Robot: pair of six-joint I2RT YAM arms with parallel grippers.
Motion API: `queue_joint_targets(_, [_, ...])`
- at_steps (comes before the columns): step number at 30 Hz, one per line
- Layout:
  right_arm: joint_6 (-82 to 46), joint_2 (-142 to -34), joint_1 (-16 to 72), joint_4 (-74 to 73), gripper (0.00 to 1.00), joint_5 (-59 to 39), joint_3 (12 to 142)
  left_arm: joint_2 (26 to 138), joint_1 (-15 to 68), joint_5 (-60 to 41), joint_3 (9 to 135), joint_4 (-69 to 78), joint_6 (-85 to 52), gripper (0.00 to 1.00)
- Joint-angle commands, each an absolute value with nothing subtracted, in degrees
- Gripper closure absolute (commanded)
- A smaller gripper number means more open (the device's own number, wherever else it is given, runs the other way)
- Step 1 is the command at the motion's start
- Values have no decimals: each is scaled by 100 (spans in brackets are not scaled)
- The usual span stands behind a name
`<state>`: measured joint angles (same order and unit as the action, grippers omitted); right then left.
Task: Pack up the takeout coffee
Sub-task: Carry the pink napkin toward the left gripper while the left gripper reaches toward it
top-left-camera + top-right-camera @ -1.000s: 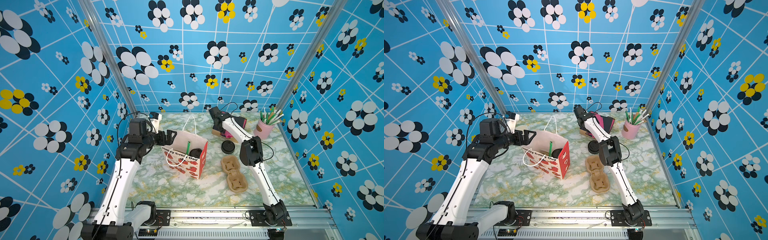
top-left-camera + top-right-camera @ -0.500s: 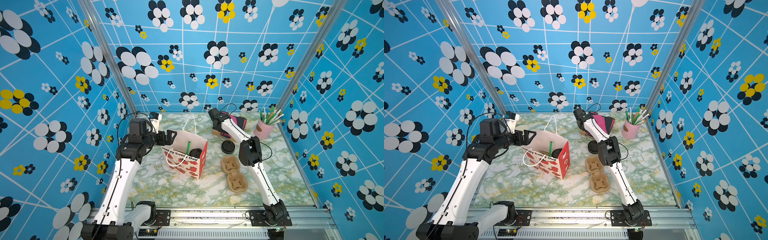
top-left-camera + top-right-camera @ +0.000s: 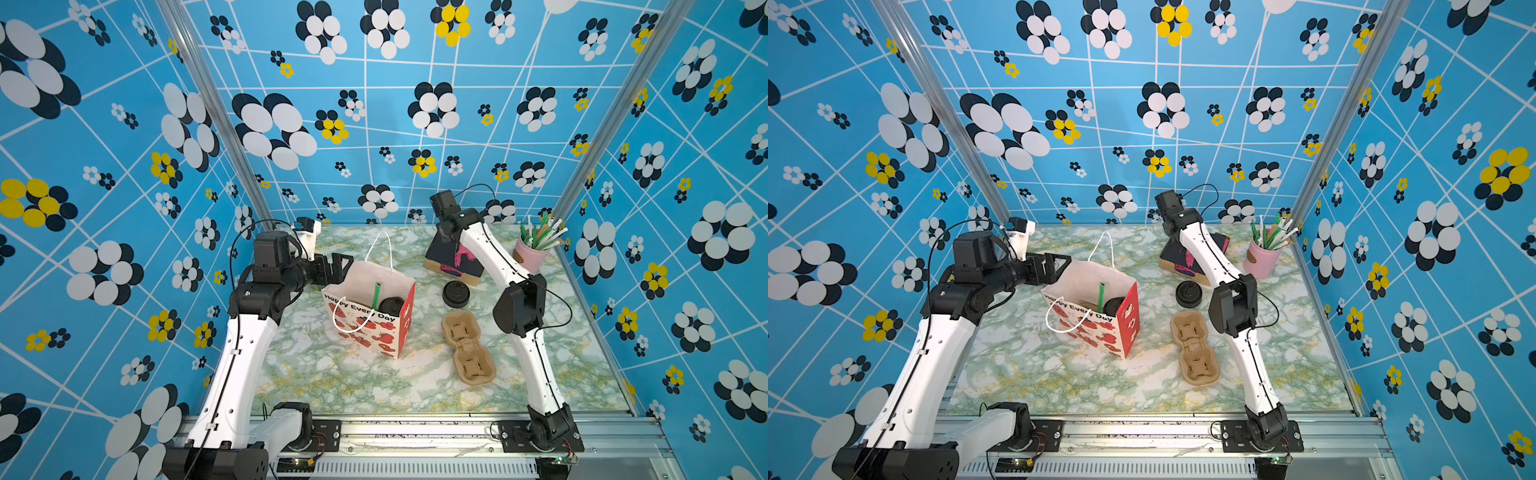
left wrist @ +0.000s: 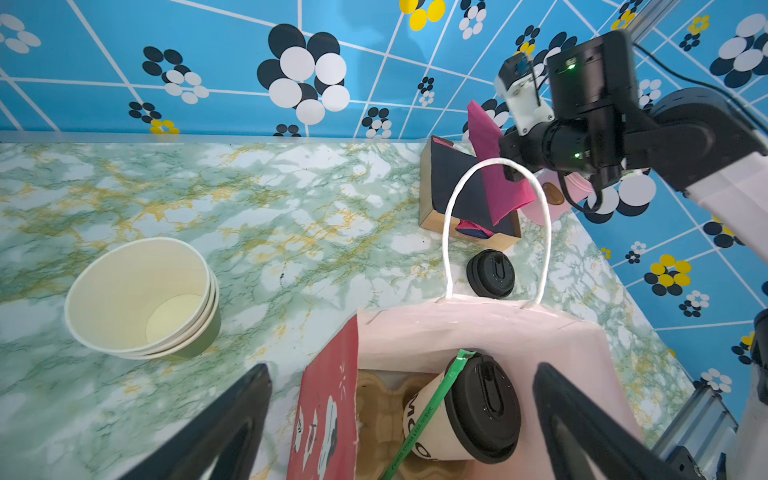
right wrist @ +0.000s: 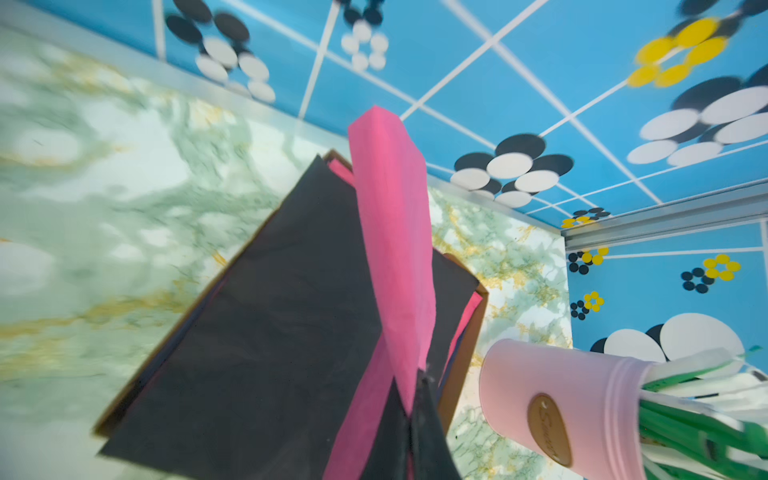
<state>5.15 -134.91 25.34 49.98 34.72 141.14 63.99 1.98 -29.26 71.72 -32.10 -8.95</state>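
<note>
One lidded coffee point(image 3: 390, 305) stands inside the bag point(image 3: 374, 328) in the middle of the tabletop point(image 3: 332, 386) in both top views, with a green straw point(image 3: 376, 293) beside it. The left end effector point(image 3: 340, 266) hangs wide open at the bag's far left rim.

Left wrist view: the coffee sits in a carrier point(image 4: 382, 399) at the bag's bottom, with the jaws spread and empty.

Right wrist view: the right end effector point(image 5: 420, 374) is pinched shut on a pink napkin point(image 5: 390, 232), held up above its box point(image 5: 463, 353) near the tabletop's far edge.

The coffee looks packed, and the napkin probably has yet to go in.
</note>
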Motion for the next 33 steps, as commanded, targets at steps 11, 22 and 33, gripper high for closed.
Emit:
queue_joint_targets(11, [608, -11033, 2522, 4957, 100, 561, 13097, 6539, 226, -4442, 7640, -1859, -1149, 1])
queue_joint_targets(22, [1098, -8869, 2522, 3916, 100, -2666, 10800, 6879, 1391, -4606, 8292, -2285, 624, 1])
queue_joint_targets(33, [1776, -7775, 2531, 4095, 100, -4597, 9789, 7425, 1905, -4939, 8981, -2839, 2098, 1])
